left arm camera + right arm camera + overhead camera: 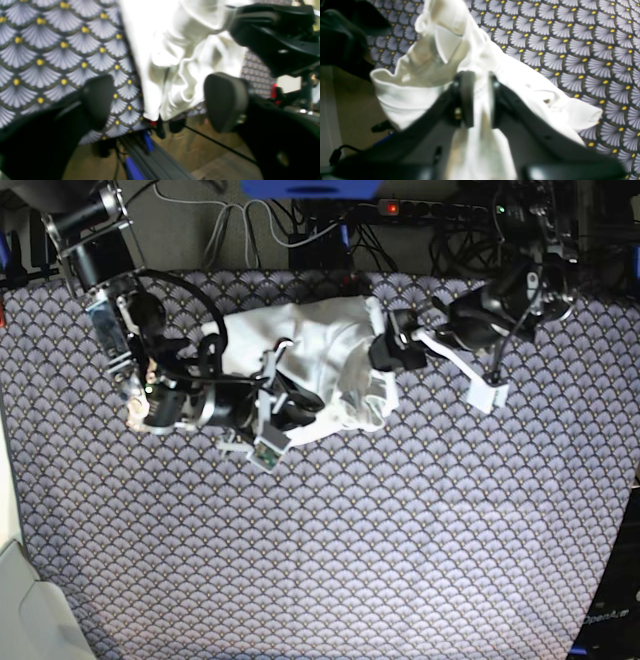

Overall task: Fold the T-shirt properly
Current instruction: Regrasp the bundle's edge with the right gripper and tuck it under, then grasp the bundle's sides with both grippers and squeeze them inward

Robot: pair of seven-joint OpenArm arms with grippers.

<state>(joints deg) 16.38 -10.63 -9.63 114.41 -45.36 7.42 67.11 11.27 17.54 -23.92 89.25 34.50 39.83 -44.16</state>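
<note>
Covering almost the whole base view is a tabletop (400, 530) dressed in a dark cloth with rows of pale fan shapes, each with a small yellow dot. Past its far edge there is a bare floor with a tangle of black cables (300, 230) and a power strip (420, 208) with a red light. A pale floor strip shows at the near left corner.

The T-shirt (320, 350) is the next biggest thing. It is plain white, soft and very wrinkly. It lies bunched in a lump on the far part of the tabletop, near the far edge and a bit left of the middle, between the two arms. It is not flat and not neatly folded. In the right wrist view part of it stands up in crumpled folds, and one loose end trails out over the patterned cloth.

The right arm (170, 395) lies low across the left side of the tabletop. Its right pincer (478, 98) is slightly open over the T-shirt, and white cloth runs down between its two black pads.

The left arm (500, 310) reaches in from the far right. Its left pincer (155, 102) stands wide apart with nothing between the pads. One pad (225, 100) is just beside the edge of the white cloth, and the other sits over the patterned cloth. I cannot tell if either pad touches the T-shirt.
</note>
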